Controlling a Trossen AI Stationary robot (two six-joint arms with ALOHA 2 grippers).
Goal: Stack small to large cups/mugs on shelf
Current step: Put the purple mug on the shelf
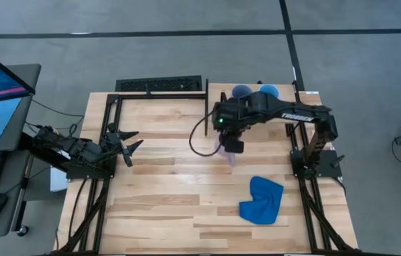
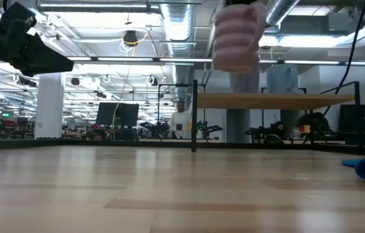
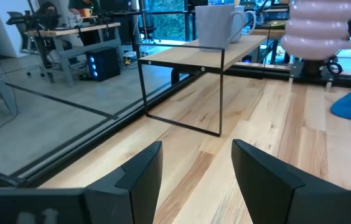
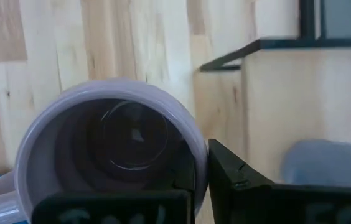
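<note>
A: Left gripper (image 1: 131, 148), status?
B: Sits at the left-middle of the overhead frame, above the table's (image 1: 158, 206) left edge. Fingers spread apart, nothing between them. Its own wrist view shows both dark fingers (image 3: 139, 177) parted over bare planks.

A: Centre of the frame?
B: Right gripper (image 1: 230, 151) hangs just right of centre in the overhead frame, arm reaching in from the right side. It is clamped on the rim of the lilac mug (image 4: 110, 146); one finger sits inside the wall, one outside. The mug is upright, mouth up, lifted clear of the tabletop. Low view shows it at upper centre, blurred, above shelf height.

A: Shelf?
B: Pale wood shelf (image 1: 257, 107) lies at upper centre-right overhead, black frame legs under it. Grey-blue mug (image 1: 242, 92) and sky-blue mug (image 1: 269, 91) stand on its far edge, just beside each other, partly hidden by the arm. The lilac mug is near the shelf's front edge, not on it.

A: Far right?
B: Blue cloth (image 1: 262, 200) crumpled at lower right on the table, well apart from the mugs.
</note>
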